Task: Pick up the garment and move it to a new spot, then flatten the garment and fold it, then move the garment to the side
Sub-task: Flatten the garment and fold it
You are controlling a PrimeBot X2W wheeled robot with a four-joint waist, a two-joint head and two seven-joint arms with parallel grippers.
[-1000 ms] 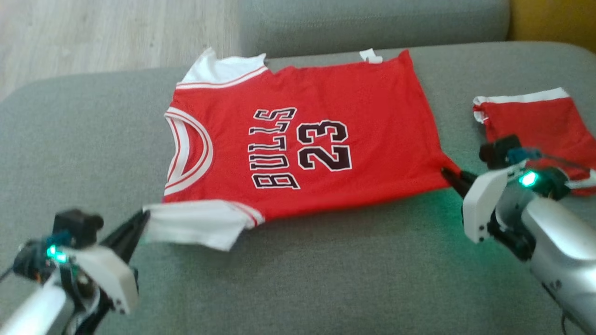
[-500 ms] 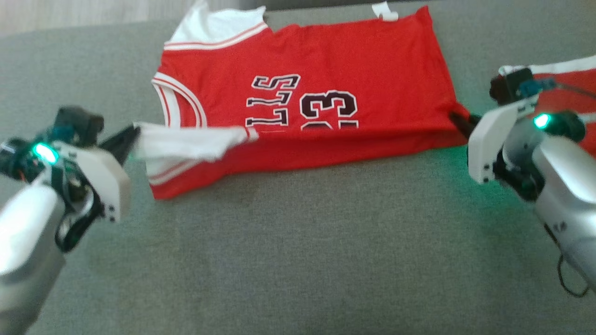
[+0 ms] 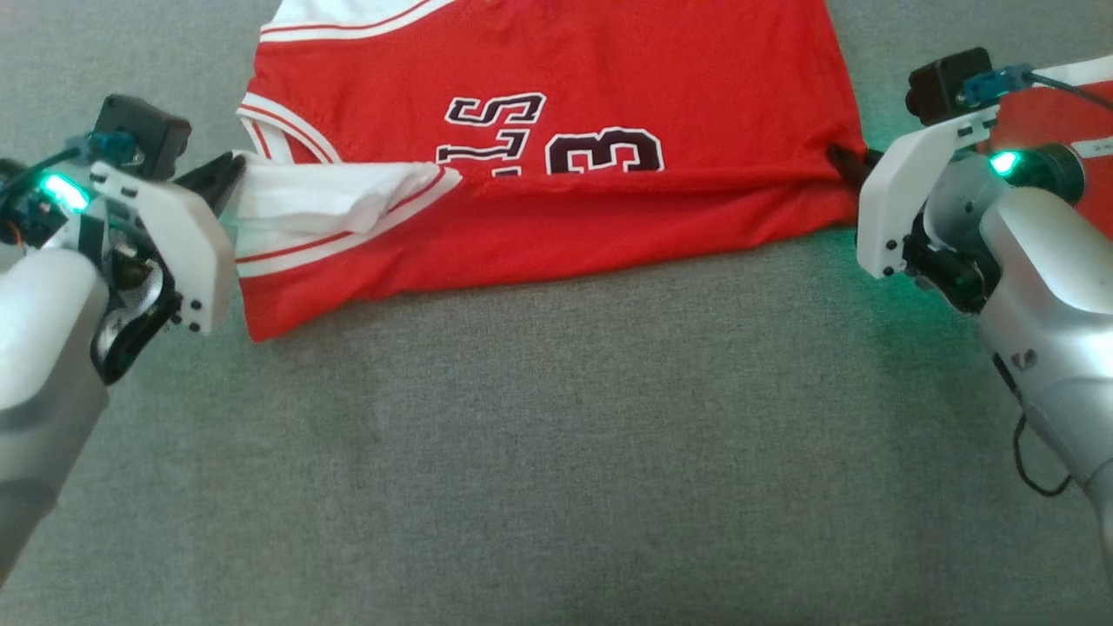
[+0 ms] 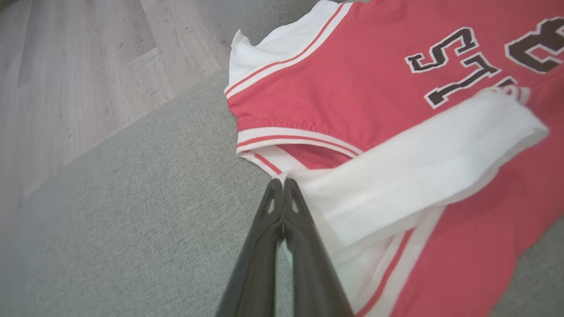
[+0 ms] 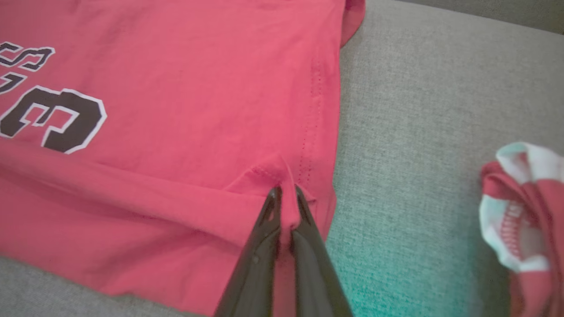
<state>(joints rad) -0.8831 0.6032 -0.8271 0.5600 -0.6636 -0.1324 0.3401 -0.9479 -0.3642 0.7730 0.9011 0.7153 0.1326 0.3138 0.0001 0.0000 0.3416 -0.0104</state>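
Claws: both are pinched tight, with no gap between the fingers.
Left claw (image 3: 228, 169): sits at 9 o'clock in the head view and grips the edge of the white sleeve (image 3: 322, 200), holding it over the red chest.
Right claw (image 3: 842, 161): sits at 3 o'clock and nips a small tuck of red cloth at the hem corner.
Jersey (image 3: 609, 61): lies at 12 o'clock on the grey sofa (image 3: 556, 435), collar toward 9 and hem toward 3. Its near long edge is doubled over the front, covering the lower part of the letters and the number.
Spare red piece (image 3: 1056, 109): lies at 2 o'clock behind the right claw, apart from the jersey.
Floor (image 4: 88, 66): pale wood past the sofa edge at 10 o'clock in the left wrist view.
Done, by my reading: the jersey is placed and spread, since the far half lies smooth, and the first lengthwise fold is in hand.
Left to do: lay that fold down, let go, make any further folds, then shift the jersey aside.
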